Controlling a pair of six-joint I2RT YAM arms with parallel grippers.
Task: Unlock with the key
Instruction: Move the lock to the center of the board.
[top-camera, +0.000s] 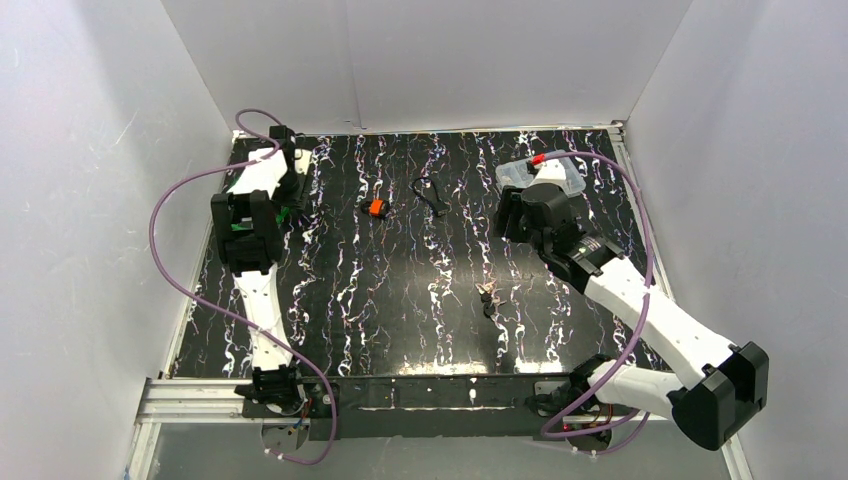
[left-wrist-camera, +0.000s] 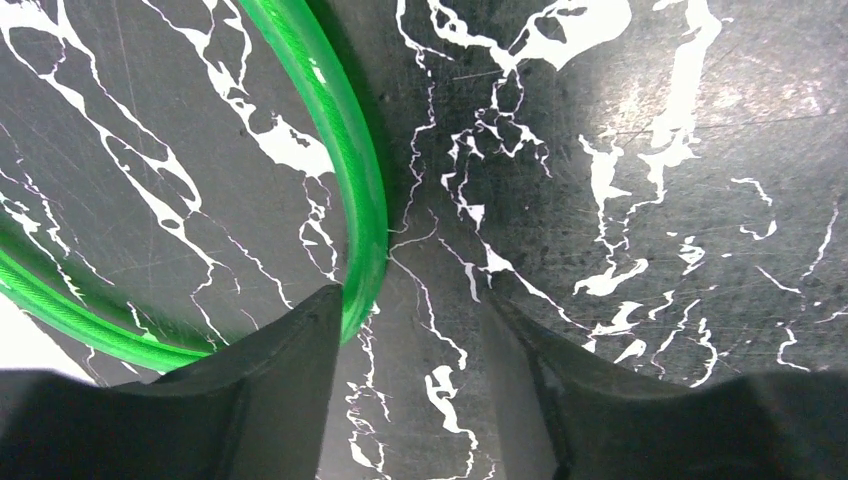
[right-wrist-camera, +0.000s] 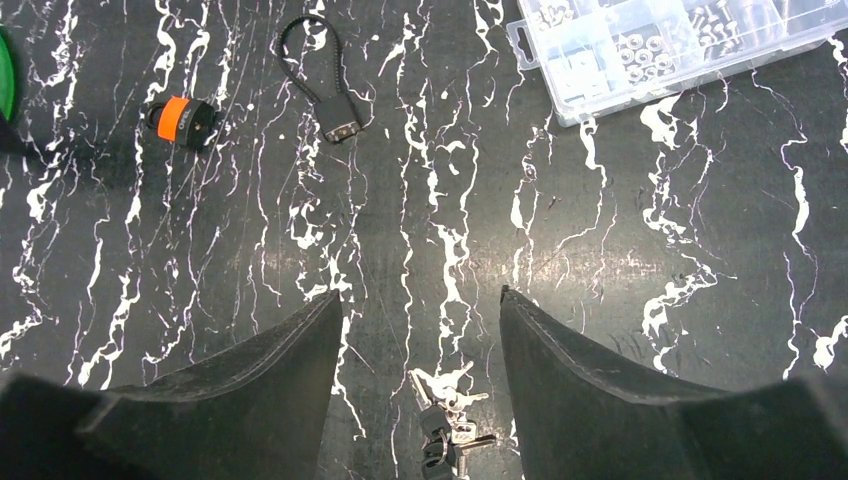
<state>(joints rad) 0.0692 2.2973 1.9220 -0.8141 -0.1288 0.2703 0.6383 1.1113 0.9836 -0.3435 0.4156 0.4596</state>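
We are holding our right gripper (right-wrist-camera: 420, 300) spread and empty near the bunch of keys (right-wrist-camera: 445, 425) lying on the marbled table (right-wrist-camera: 600, 250), the black cable lock (right-wrist-camera: 325, 80) farther out, while our left gripper (left-wrist-camera: 412, 300) is hovering spread beside a green hoop (left-wrist-camera: 365, 200).

Black white-veined table (top-camera: 400, 330), green hoop (left-wrist-camera: 368, 190), orange-banded item (right-wrist-camera: 182, 122), silver keys (right-wrist-camera: 440, 385).

Top cam: high at the near edge, sees the whole table (top-camera: 400, 300). Right wrist: faces forward, shares keys (right-wrist-camera: 445, 425) and parts box (right-wrist-camera: 660, 50). Left wrist: close on the tabletop.
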